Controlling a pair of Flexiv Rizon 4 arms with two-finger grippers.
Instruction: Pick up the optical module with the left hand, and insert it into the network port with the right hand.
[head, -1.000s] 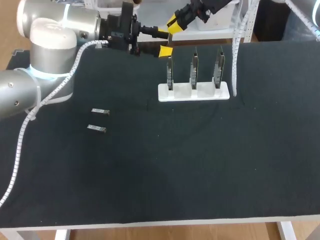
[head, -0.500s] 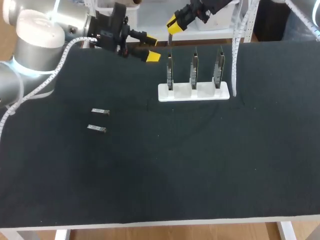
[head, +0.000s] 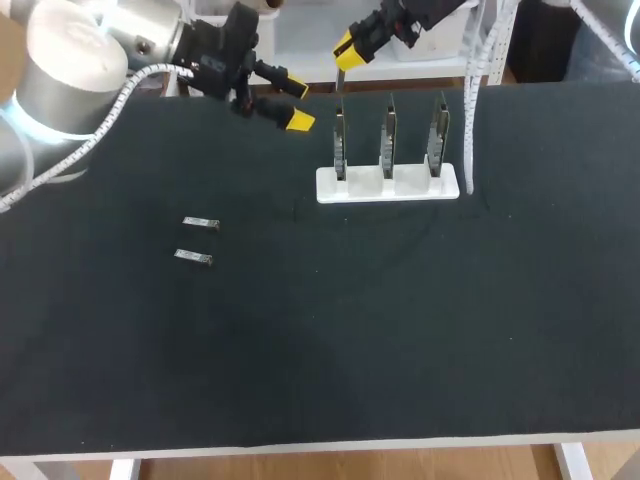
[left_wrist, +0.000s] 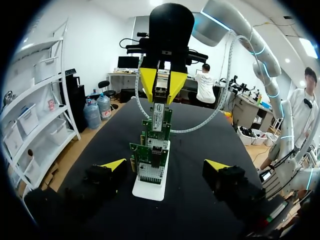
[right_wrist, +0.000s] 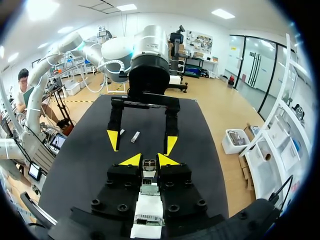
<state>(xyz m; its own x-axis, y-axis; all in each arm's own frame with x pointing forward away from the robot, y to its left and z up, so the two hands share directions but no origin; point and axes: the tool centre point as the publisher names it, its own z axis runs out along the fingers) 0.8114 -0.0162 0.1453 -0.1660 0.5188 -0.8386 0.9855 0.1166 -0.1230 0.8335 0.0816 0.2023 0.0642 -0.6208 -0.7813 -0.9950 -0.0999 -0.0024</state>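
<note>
My right gripper (head: 345, 48) hangs over the left-hand circuit board (head: 340, 142), shut on an optical module (head: 340, 78) that points down at the board's top edge. In the right wrist view the module (right_wrist: 149, 170) sits between the yellow tips of my right gripper (right_wrist: 149, 160). My left gripper (head: 296, 104) is open and empty, to the left of the boards, its fingers pointing at them. The left wrist view looks along the row of boards (left_wrist: 150, 159), with my left gripper (left_wrist: 165, 165) wide open around that line and the held module (left_wrist: 157, 111) above them.
Three upright boards stand in a white base (head: 388, 186) at the table's back middle. Two spare modules (head: 201, 223) (head: 193, 257) lie on the black mat at the left. A white cable (head: 470, 110) hangs beside the right-hand board.
My left gripper has drawn back to the left, away from the boards and the right gripper, still open. The right gripper and its module have not moved.
</note>
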